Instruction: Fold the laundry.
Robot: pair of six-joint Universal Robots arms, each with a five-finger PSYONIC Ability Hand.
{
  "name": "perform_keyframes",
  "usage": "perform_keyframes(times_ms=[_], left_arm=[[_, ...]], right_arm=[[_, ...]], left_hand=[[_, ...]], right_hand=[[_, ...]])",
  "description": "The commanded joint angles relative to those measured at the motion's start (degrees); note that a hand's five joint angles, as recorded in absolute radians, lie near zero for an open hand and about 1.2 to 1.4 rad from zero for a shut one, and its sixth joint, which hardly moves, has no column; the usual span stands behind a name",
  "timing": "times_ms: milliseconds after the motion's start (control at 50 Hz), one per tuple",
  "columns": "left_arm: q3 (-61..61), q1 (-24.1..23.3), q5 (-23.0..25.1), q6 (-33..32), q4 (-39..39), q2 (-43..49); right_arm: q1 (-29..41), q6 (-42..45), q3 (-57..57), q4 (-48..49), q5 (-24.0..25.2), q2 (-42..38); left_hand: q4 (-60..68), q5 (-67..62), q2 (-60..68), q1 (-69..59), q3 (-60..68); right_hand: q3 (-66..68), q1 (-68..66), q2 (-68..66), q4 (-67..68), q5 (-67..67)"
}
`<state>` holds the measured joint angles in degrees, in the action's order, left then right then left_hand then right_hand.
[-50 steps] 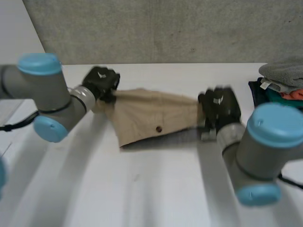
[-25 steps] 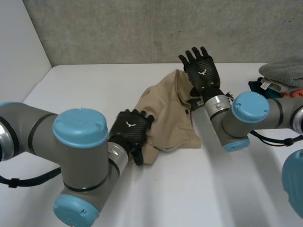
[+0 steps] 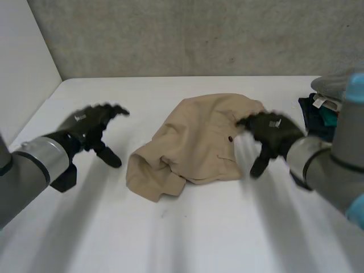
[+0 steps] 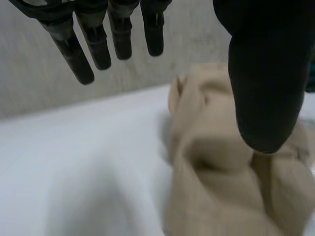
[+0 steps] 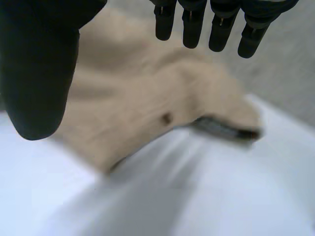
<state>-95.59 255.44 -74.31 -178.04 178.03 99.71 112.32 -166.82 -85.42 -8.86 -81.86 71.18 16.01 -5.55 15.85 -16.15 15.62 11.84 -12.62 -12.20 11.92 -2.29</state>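
The left hand (image 4: 268, 59) reaches in with its fingers (image 4: 96, 42) straight and spread, apart from the broad thumb, and nothing sits between them. Beyond and below the thumb lies a crumpled beige garment (image 4: 216, 167), bunched into soft folds and humps on the white bench (image 4: 74, 172). The hand hangs clear of the cloth and does not touch it. The garment lies on the thumb's side, while bare bench surface stretches under the fingers. A rough grey wall (image 4: 29, 83) rises behind the bench's far edge, past the fingertips.
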Motion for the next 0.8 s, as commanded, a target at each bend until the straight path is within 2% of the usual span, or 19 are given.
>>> perform_keyframes(times_ms=[20,120,180,260,280,340,420,460,560,620,720,800], left_arm=[[6.28,1.02,2.85,0.23,-1.36,14.88],[12.96,-0.91,2.24,0.94,-5.84,22.35],[15.16,-1.79,1.89,1.29,-7.08,24.39],[17.45,-3.11,0.66,2.34,-7.17,26.50],[18.07,-3.46,-0.04,2.69,-7.08,26.85],[18.77,-3.99,-1.19,2.70,-6.64,27.03],[19.21,-4.25,-3.91,2.61,-5.94,25.36],[19.39,-4.08,-5.84,2.43,-5.76,22.56],[19.48,-3.64,-8.05,1.21,-5.85,13.07],[19.83,-3.11,-7.61,-1.78,-5.59,4.81],[22.81,-3.46,-4.28,-9.85,-6.02,-8.27],[27.29,-3.64,-2.42,-13.64,-8.30,-13.48]], right_arm=[[3.51,-3.25,-7.39,11.39,2.49,-5.51],[6.32,-2.73,-6.60,21.49,0.39,-12.09],[7.12,-1.76,-5.11,23.35,-1.19,-14.92],[7.82,0.08,-1.60,24.24,-4.27,-19.23],[7.82,0.70,-0.28,24.59,-5.32,-20.54],[7.91,1.49,1.57,25.64,-6.73,-22.13],[7.65,2.72,4.03,27.84,-7.96,-24.06],[7.30,3.34,5.26,28.28,-8.49,-23.81],[6.24,4.04,6.23,27.05,-9.72,-16.88],[4.84,4.48,6.76,25.21,-9.37,-7.74],[2.99,9.91,11.66,18.81,-6.92,7.10],[2.55,14.67,18.87,13.00,-6.82,11.35]], left_hand=[[6.81,-7.28,6.98,-6.68,7.20],[8.33,-8.79,8.49,-8.19,8.72],[9.16,-9.63,9.33,-9.03,9.55],[27.79,-28.25,27.95,-27.65,28.17],[39.50,-39.96,39.66,-39.36,39.89],[61.56,-62.03,61.73,-61.43,61.95],[63.99,-64.45,64.15,-63.85,64.38],[63.99,-64.45,64.15,-63.85,64.38],[63.99,-64.45,64.15,-63.85,64.38],[63.99,-64.45,64.15,-63.85,64.38],[63.99,-64.45,64.15,-63.85,64.38],[63.99,-64.45,64.15,-63.85,64.38]], right_hand=[[9.42,-8.64,-9.06,9.34,-8.97],[17.33,-16.54,-16.97,17.24,-16.88],[18.35,-17.56,-17.99,18.26,-17.89],[24.05,-23.27,-23.70,23.97,-23.60],[26.23,-25.45,-25.88,26.15,-25.78],[35.13,-34.34,-34.77,35.04,-34.68],[68.07,-67.29,-67.72,67.99,-67.62],[68.16,-67.38,-67.80,68.08,-67.71],[68.16,-67.38,-67.80,68.08,-67.71],[68.16,-67.38,-67.80,68.08,-67.71],[68.16,-67.38,-67.80,68.08,-67.71],[68.16,-67.38,-67.80,68.08,-67.71]])
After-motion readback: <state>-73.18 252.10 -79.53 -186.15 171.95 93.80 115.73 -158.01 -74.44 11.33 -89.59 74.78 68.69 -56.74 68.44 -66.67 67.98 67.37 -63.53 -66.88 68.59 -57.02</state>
